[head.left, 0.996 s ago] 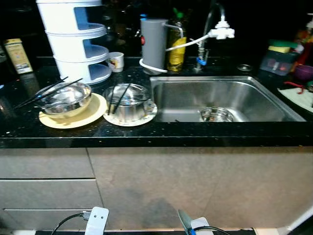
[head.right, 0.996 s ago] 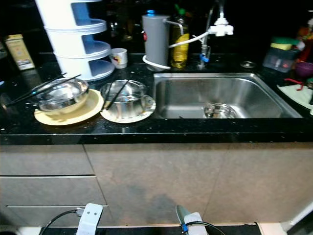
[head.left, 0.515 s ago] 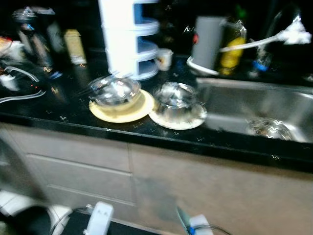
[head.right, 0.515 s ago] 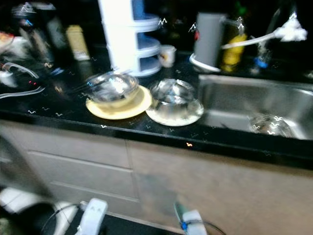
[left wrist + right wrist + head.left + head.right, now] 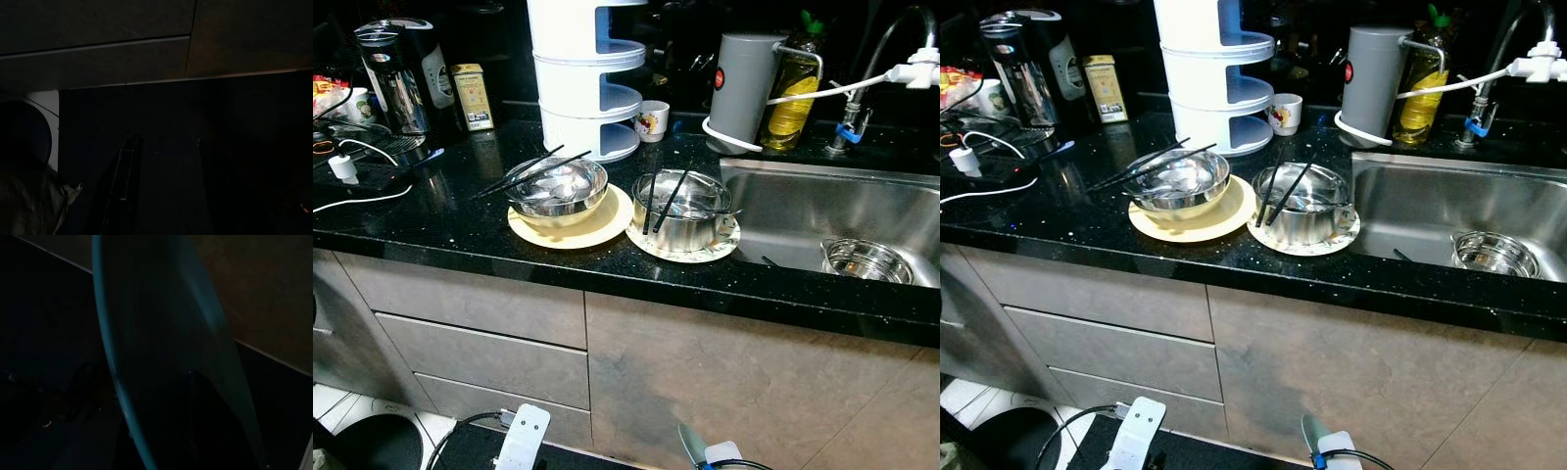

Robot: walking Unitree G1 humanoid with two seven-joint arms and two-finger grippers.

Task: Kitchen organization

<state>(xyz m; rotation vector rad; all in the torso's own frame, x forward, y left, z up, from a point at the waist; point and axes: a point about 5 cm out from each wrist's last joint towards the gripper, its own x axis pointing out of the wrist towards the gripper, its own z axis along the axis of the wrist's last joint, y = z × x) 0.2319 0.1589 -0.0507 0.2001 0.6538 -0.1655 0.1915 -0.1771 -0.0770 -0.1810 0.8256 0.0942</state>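
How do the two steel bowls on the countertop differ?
The left bowl is wide and shallow, on a yellow plate; the right bowl is deeper and straighter-sided, on a white patterned plate beside the sink. Chopsticks lie across the left bowl's rim and the right bowl's. Both are shiny steel.

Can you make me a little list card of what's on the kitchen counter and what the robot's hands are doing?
counter: black and speckled
left bowl: steel, on a yellow plate, chopsticks lying across it
right bowl: steel, on a white plate, black chopsticks lying across it
sink: steel, small steel bowl inside
behind the bowls: white tiered rack, small cup
left end effector: hanging low, fingers apart, empty
right end effector: hanging low, holding a teal flat item
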